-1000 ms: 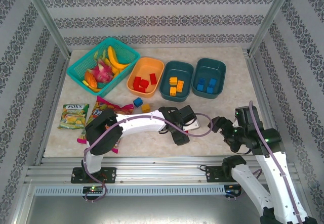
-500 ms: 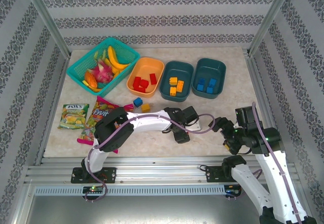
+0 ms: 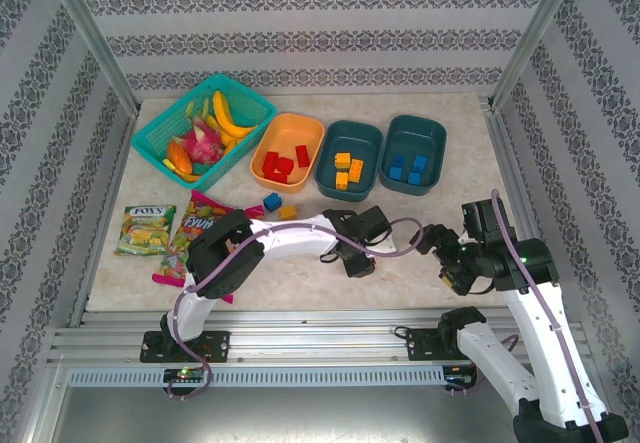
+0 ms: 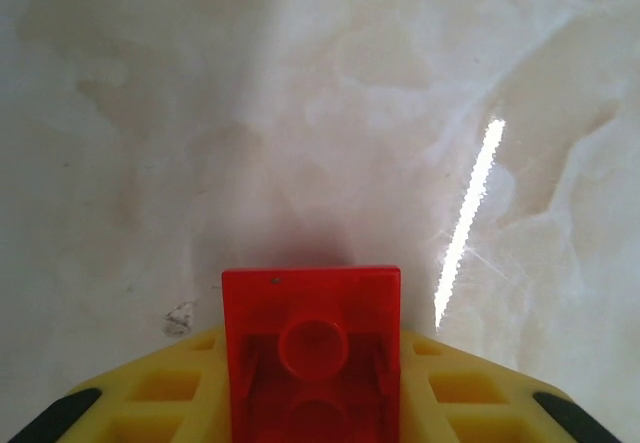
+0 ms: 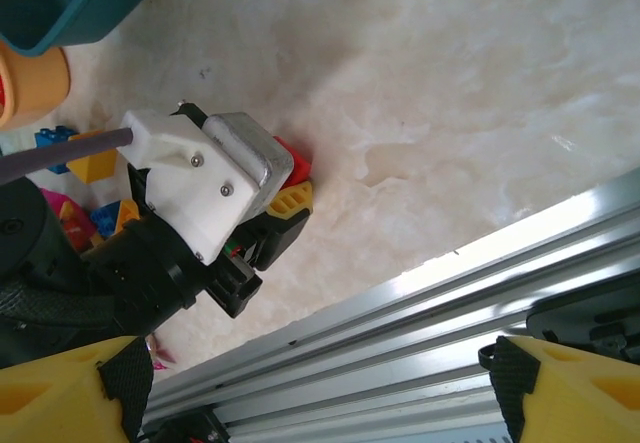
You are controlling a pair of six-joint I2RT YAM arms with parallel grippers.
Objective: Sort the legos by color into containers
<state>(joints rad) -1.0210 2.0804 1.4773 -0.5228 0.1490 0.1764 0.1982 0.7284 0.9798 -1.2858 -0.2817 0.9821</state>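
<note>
My left gripper [image 3: 358,263] is shut on a red lego [image 4: 311,348], which sits studs-down between the yellow fingers [image 4: 150,393] just above the bare table near its front edge. From the right wrist view the same red lego [image 5: 295,159] peeks out beside the left gripper's yellow finger [image 5: 290,199]. My right gripper [image 3: 442,258] hangs open and empty to the right of it. At the back stand the orange tub [image 3: 287,123] with red legos, a teal tub [image 3: 349,131] with yellow ones and a teal tub [image 3: 414,123] with blue ones. A blue lego [image 3: 271,201] and a yellow lego [image 3: 288,211] lie loose.
A teal lattice basket [image 3: 165,131] of toy fruit stands at the back left. Two candy bags [image 3: 145,228] lie at the left by the left arm's elbow. An aluminium rail [image 5: 420,313] runs along the table's near edge.
The left gripper has come down slightly and closed on the red lego. The right arm has stayed almost in place.
</note>
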